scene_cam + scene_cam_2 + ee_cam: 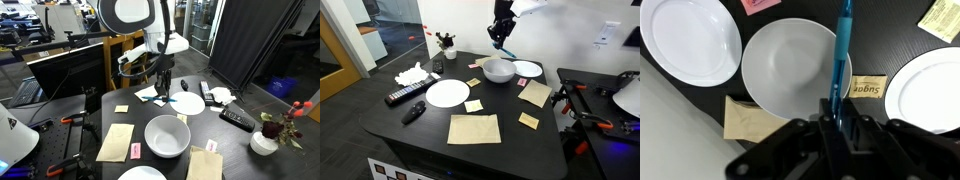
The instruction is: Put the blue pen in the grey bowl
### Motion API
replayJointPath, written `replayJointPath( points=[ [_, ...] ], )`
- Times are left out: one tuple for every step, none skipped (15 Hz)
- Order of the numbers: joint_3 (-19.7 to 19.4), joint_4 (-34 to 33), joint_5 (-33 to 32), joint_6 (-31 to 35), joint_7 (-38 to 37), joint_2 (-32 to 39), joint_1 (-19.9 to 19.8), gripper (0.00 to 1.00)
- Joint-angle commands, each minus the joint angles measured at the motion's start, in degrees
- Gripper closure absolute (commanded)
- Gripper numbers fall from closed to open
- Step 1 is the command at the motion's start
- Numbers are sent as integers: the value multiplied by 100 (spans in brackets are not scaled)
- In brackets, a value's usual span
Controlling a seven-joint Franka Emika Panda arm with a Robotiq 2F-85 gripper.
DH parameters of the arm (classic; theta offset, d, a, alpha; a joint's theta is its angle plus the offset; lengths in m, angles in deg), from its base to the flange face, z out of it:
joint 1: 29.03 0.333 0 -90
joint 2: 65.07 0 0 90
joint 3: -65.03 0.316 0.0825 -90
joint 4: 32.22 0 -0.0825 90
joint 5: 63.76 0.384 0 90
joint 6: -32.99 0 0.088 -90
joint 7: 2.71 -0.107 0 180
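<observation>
- The blue pen (842,55) is held between the fingers (840,115); its shaft runs straight out ahead of them and leaves the wrist view at the top edge
- The fingers are clenched on the pen, one on each side of it
- The grey bowl (770,75) sits below the fingers, apart from them; in the wrist view the pen crosses over its right part and rim
- A sugar packet (868,88) lies just right of the pen, beside the bowl
- A white plate (685,40) lies left of the fingers; a second white plate (930,90) lies to their right; a brown napkin (745,120) lies near the bowl's rim
- All rest on the dark tabletop (885,40)
</observation>
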Motion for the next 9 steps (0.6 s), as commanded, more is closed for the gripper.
replayJointPath(
  points=[
    [6, -2, 229, 292, 290, 287, -172, 96],
    [-17, -21, 250, 390, 284, 388, -186, 96],
    [-36, -34, 267, 496, 268, 479, -194, 96],
    [-57, -56, 286, 586, 262, 571, -195, 96],
    [-86, -76, 303, 684, 270, 674, -193, 96],
    [-120, -94, 316, 774, 275, 778, -188, 96],
    [-150, -103, 353, 832, 297, 858, -190, 96],
    [-182, -101, 390, 906, 306, 928, -188, 96],
    [-208, -110, 445, 971, 318, 1002, -192, 96]
  ],
)
